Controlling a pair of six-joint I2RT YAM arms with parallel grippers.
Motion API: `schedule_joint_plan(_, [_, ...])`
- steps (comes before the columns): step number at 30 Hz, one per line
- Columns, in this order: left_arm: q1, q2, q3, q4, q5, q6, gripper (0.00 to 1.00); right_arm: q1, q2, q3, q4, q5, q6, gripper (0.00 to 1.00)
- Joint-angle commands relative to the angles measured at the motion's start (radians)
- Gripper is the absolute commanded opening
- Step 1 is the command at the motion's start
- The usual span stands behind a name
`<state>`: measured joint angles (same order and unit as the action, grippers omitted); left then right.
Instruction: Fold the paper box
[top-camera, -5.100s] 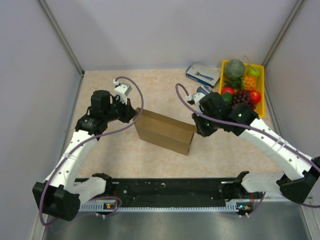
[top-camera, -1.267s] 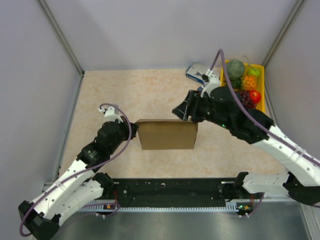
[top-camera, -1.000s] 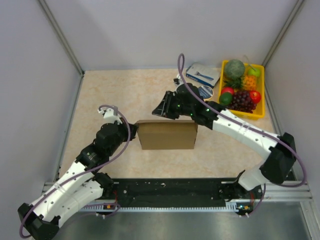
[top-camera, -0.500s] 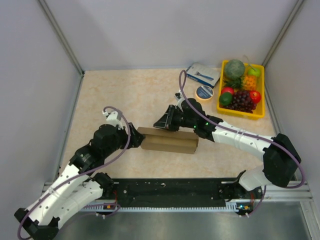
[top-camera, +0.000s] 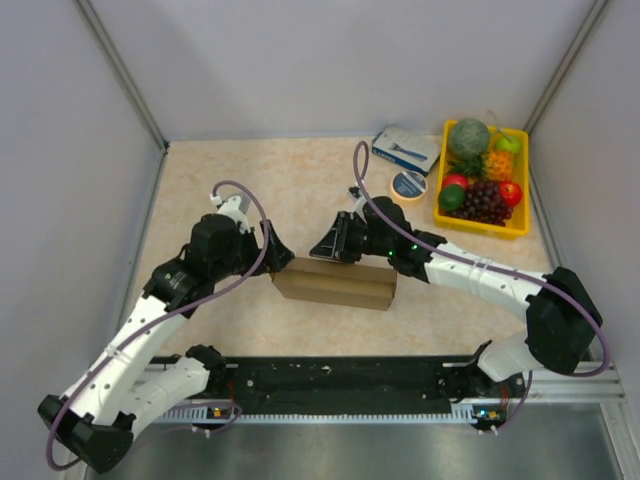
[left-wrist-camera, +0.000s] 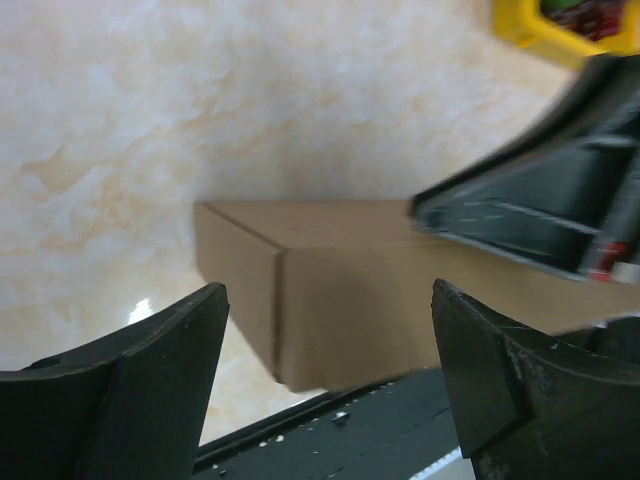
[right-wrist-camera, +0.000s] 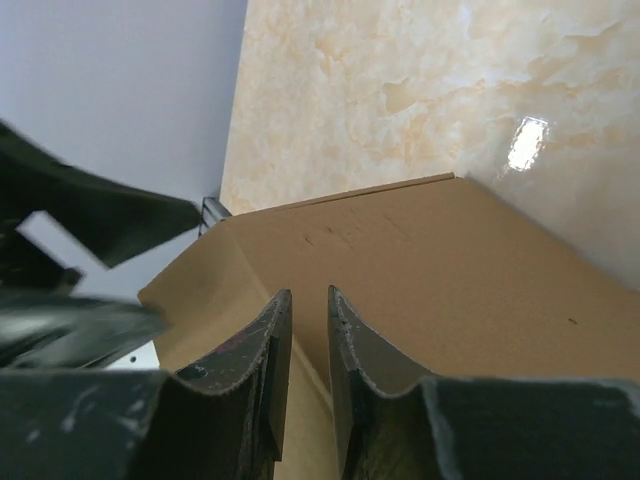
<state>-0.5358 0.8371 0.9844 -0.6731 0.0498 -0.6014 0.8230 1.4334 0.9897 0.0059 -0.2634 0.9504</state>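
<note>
The paper box (top-camera: 335, 287) is plain brown cardboard, standing upright in the middle of the table. My left gripper (top-camera: 278, 256) is at its left end with the jaws wide open; in the left wrist view the box's corner (left-wrist-camera: 350, 310) sits beyond the left gripper (left-wrist-camera: 328, 300), apart from both fingers. My right gripper (top-camera: 318, 250) is on the box's far upper edge. In the right wrist view the right gripper (right-wrist-camera: 309, 295) has its fingers close together astride a fold of the box (right-wrist-camera: 430, 260).
A yellow tray (top-camera: 443, 150) of fruit stands at the back right. Next to it lie a blue-and-white carton (top-camera: 405, 148) and a small round lid (top-camera: 408, 184). A black rail (top-camera: 340, 380) runs along the near edge. Grey walls close in both sides.
The box still stands tall, its open top now folded over. My left gripper has opened wide and stayed at the box's left end. The right gripper has come down with the far edge.
</note>
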Motion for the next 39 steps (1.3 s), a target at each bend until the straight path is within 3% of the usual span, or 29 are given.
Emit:
schedule_joint_plan(1, [0.082, -0.03, -0.143, 0.07, 0.096, -0.026, 0.84, -0.016, -0.042, 0.072, -0.027, 0.004, -0.064, 0.21])
schedule_joint_plan(6, [0.149, -0.095, -0.331, 0.228, 0.168, -0.063, 0.61, -0.044, -0.059, 0.098, -0.066, -0.01, -0.081, 0.23])
schedule_joint_plan(9, [0.154, -0.098, -0.383, 0.277, 0.17, -0.073, 0.58, -0.096, -0.085, 0.127, -0.17, -0.039, -0.113, 0.27])
schedule_joint_plan(10, [0.154, -0.09, -0.392, 0.293, 0.171, -0.084, 0.58, -0.108, -0.109, 0.156, -0.211, -0.049, -0.133, 0.3])
schedule_joint_plan(12, [0.154, -0.076, -0.406, 0.328, 0.194, -0.098, 0.61, -0.117, -0.137, 0.205, -0.361, -0.037, -0.269, 0.5])
schedule_joint_plan(14, [0.154, -0.052, -0.405, 0.365, 0.191, -0.066, 0.73, -0.119, -0.171, 0.219, -0.478, -0.036, -0.431, 0.63])
schedule_joint_plan(15, [0.154, -0.032, -0.374, 0.348, 0.18, -0.048, 0.75, -0.117, -0.183, 0.19, -0.577, -0.011, -0.464, 0.66])
schedule_joint_plan(17, [0.154, -0.01, -0.339, 0.229, 0.141, -0.02, 0.8, -0.119, -0.243, 0.115, -0.632, -0.01, -0.492, 0.73])
schedule_joint_plan(19, [0.154, 0.026, -0.316, 0.156, 0.124, -0.05, 0.8, -0.099, -0.298, -0.015, -0.661, -0.054, -0.484, 0.73])
schedule_joint_plan(25, [0.151, 0.002, -0.395, 0.04, 0.268, -0.113, 0.8, -0.041, -0.596, -0.281, -0.733, 0.026, -0.357, 0.82])
schedule_joint_plan(27, [0.149, -0.061, -0.476, 0.088, 0.278, -0.121, 0.8, -0.035, -0.63, -0.353, -0.716, 0.004, -0.319, 0.81])
schedule_joint_plan(32, [0.146, -0.038, -0.61, 0.288, 0.416, -0.201, 0.73, -0.024, -0.597, -0.488, -0.41, -0.056, -0.196, 0.78])
schedule_joint_plan(39, [0.145, 0.114, -0.577, 0.525, 0.398, -0.242, 0.72, -0.153, -0.363, -0.445, -0.135, -0.184, -0.179, 0.77])
